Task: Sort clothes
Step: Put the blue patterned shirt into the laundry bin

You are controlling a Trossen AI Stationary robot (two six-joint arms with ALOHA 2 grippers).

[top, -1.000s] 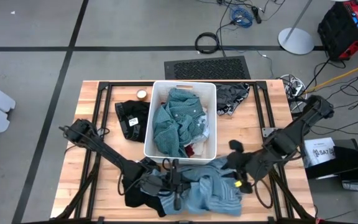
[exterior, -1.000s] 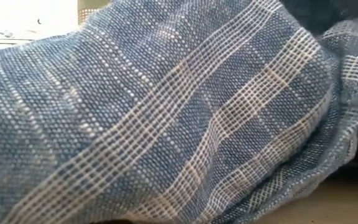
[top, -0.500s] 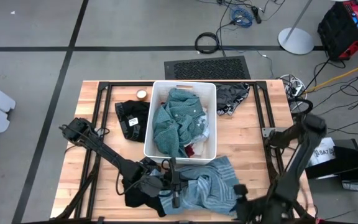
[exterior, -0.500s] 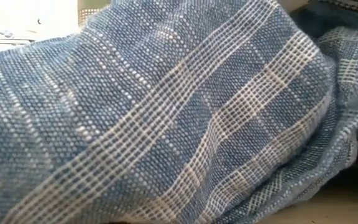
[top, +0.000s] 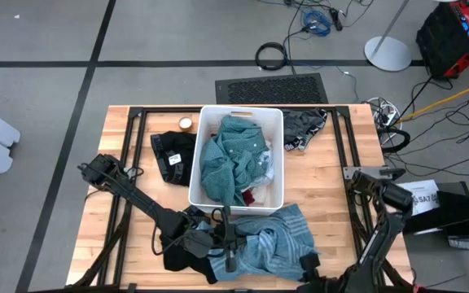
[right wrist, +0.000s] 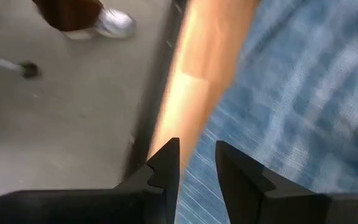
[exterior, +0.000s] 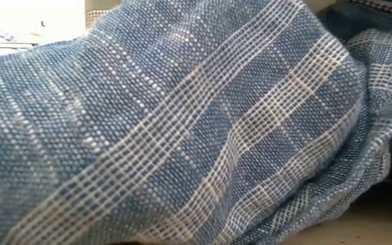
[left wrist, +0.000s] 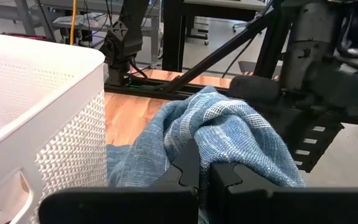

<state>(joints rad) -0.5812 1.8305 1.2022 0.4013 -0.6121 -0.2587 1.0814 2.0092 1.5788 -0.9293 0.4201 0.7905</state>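
Note:
The light blue striped garment (top: 267, 244) lies bunched at the table's near edge and fills the low view (exterior: 182, 122). My left gripper (top: 228, 244) is shut on it, just in front of the white bin (top: 241, 109). The bin holds a teal-grey garment (top: 226, 159). My right gripper (right wrist: 197, 167) hangs at the garment's near right end (top: 308, 264), pointing steeply down. Its fingers stand a little apart over the cloth's edge and the table's edge. Whether they touch the cloth I cannot tell. My left gripper pinches a raised fold of the light blue garment (left wrist: 219, 134) between its two shut fingers. It comes nearly level from the table's left. The cloth humps up around the fingertips (left wrist: 191, 168), and the rest of it lies slack on the table.
A black garment (top: 173, 155) and a small round thing (top: 186, 124) lie left of the bin. A dark grey garment (top: 304, 129) lies at the bin's far right. Another black cloth (top: 181, 259) lies under my left arm. Bare wood (top: 332, 195) shows on the right.
My right arm has swung from beside the garment's right end toward the table's near edge and has sunk, tipping to point more steeply down. My left gripper has stayed shut on the blue cloth.

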